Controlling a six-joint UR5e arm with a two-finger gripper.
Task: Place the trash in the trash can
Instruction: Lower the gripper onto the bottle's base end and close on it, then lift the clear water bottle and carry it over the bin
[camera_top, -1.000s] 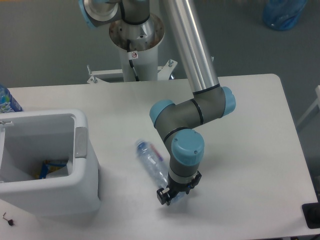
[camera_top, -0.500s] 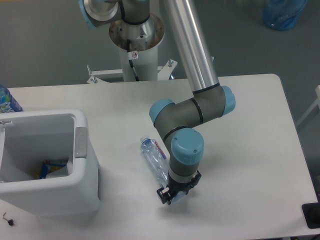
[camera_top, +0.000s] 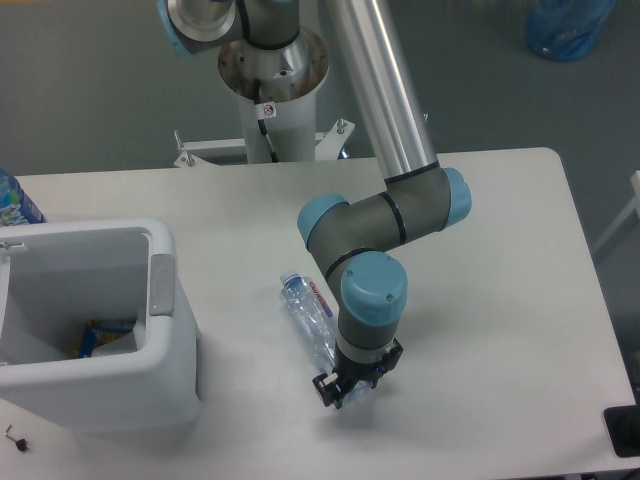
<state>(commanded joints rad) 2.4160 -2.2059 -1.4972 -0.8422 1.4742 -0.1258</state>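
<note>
While tilted, bottle (camera_top: 309, 315) sits clamped in end effector (camera_top: 349, 388).

A white surface (camera_top: 500, 300) with rounded corners stands on a grey floor (camera_top: 90, 90). A blue plastic bag (camera_top: 568, 27) lies on the floor at the top right. The light is soft and even.

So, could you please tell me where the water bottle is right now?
The water bottle lies on the table near the centre of the camera view, to the right of the white trash can, its lower end at the end effector.
</note>
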